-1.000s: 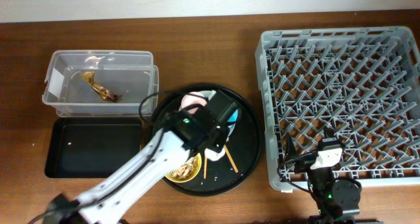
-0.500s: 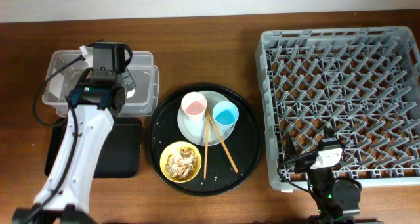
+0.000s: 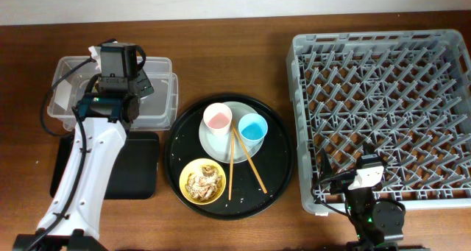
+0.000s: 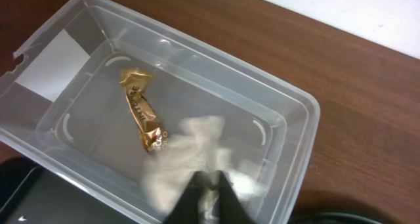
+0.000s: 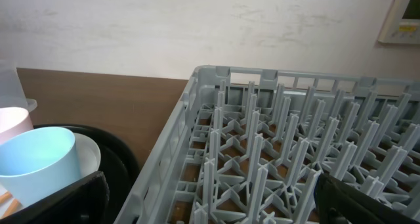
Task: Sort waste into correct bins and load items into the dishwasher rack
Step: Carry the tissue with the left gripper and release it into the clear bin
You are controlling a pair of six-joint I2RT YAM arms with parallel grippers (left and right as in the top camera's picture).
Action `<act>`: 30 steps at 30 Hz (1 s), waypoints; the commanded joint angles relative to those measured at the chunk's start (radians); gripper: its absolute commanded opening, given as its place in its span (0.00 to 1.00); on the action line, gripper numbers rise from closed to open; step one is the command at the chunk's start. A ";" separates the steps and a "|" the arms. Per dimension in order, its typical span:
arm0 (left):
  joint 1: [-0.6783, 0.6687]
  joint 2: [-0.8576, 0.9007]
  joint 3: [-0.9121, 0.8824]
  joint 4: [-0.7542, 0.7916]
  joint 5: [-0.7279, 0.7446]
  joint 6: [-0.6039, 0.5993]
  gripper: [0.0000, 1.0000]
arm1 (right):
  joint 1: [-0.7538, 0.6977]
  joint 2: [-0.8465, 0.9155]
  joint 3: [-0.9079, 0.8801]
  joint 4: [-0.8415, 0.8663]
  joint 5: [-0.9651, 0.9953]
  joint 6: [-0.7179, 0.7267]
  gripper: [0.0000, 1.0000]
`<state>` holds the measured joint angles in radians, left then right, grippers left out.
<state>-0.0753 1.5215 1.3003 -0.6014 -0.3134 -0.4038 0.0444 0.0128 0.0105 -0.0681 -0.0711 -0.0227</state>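
Observation:
My left gripper (image 3: 140,85) (image 4: 209,184) hangs over the clear tub (image 3: 163,96) (image 4: 275,112), shut on the crumpled white napkin (image 4: 187,148), which looks blurred. The brown-gold wrapper (image 4: 141,109) lies on the tub's floor. On the round black tray, the pink cup (image 3: 218,118) and blue cup (image 3: 252,126) stand on the pale plate (image 3: 219,145), with the chopsticks (image 3: 231,166) across it. The yellow bowl (image 3: 204,182) holds brownish food scraps. My right gripper (image 3: 366,179) (image 5: 210,201) is open and empty at the front left corner of the dishwasher rack (image 3: 383,96) (image 5: 262,119).
The shallow black tray (image 3: 143,174) lies in front of the clear tub, partly under my left arm. The large round black tray (image 3: 176,144) sits between the bins and the rack. Crumbs are scattered on it. The blue cup (image 5: 39,158) shows in the right wrist view.
My left arm has swung from above the round tray to over the clear tub with the napkin. In the last half second it barely shifted. The right arm has not moved.

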 commanded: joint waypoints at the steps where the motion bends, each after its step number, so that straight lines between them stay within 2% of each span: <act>1: 0.006 0.015 0.013 -0.004 0.035 0.009 0.01 | -0.006 -0.006 -0.005 -0.006 0.005 0.002 0.98; 2: 0.006 0.024 0.013 -0.004 0.031 0.009 0.00 | -0.006 -0.006 -0.005 -0.006 0.005 0.002 0.98; 4: 0.006 0.065 0.013 0.011 0.030 0.016 0.70 | -0.006 -0.006 -0.005 -0.006 0.005 0.002 0.98; 5: 0.006 0.087 0.013 0.021 0.029 0.016 0.94 | -0.006 -0.006 -0.005 -0.006 0.005 0.002 0.98; 6: 0.006 0.100 0.013 0.029 0.029 0.016 0.99 | -0.006 -0.006 -0.005 -0.006 0.005 0.002 0.98; 9: 0.006 0.093 0.014 0.044 0.031 0.016 0.98 | -0.006 -0.006 -0.005 -0.006 0.005 0.002 0.98; 10: 0.006 0.089 0.014 0.043 0.038 0.016 0.53 | -0.006 -0.006 -0.005 -0.006 0.005 0.002 0.98; 11: 0.006 0.089 0.014 0.041 0.038 0.016 0.00 | -0.006 -0.006 -0.005 -0.006 0.005 0.002 0.98; 13: 0.006 0.089 0.013 0.042 0.037 0.016 0.00 | -0.006 -0.006 -0.005 -0.006 0.005 0.002 0.98; 14: 0.006 0.089 0.013 0.042 0.037 0.016 0.23 | -0.006 -0.006 -0.005 -0.006 0.005 0.002 0.98; 15: 0.006 0.089 0.013 0.047 0.037 0.016 0.95 | -0.006 -0.006 -0.005 -0.006 0.005 0.002 0.98; 16: 0.006 0.089 0.013 0.047 0.037 0.016 0.66 | -0.006 -0.006 -0.005 -0.006 0.005 0.002 0.98; 17: 0.006 0.089 0.013 0.043 0.037 0.016 0.76 | -0.006 -0.006 -0.005 -0.006 0.005 0.002 0.98; 18: 0.006 0.088 0.014 0.032 0.049 0.016 0.93 | -0.006 -0.006 -0.005 -0.006 0.005 0.002 0.98; 20: 0.006 0.061 0.014 -0.017 0.155 0.016 0.93 | -0.006 -0.006 -0.005 -0.006 0.005 0.002 0.98; 22: 0.002 -0.003 0.014 -0.084 0.285 0.016 0.84 | -0.006 -0.006 -0.005 -0.006 0.005 0.002 0.98; 25: -0.064 -0.159 0.014 -0.285 0.415 0.016 0.62 | -0.006 -0.006 -0.005 -0.006 0.005 0.002 0.98; 26: -0.095 -0.185 0.013 -0.360 0.415 0.016 0.55 | -0.006 -0.006 -0.005 -0.006 0.005 0.002 0.98; 27: -0.180 -0.209 0.013 -0.504 0.415 0.016 0.48 | -0.006 -0.006 -0.005 -0.006 0.005 0.002 0.98; 28: -0.235 -0.208 0.011 -0.580 0.415 0.015 0.44 | -0.006 -0.006 -0.005 -0.006 0.005 0.002 0.98; 30: -0.327 -0.207 -0.015 -0.663 0.414 0.005 0.34 | -0.006 -0.006 -0.005 -0.006 0.005 0.002 0.98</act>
<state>-0.2886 1.3102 1.3170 -1.1931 0.0681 -0.3851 0.0444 0.0120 0.0105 -0.0681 -0.0711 -0.0231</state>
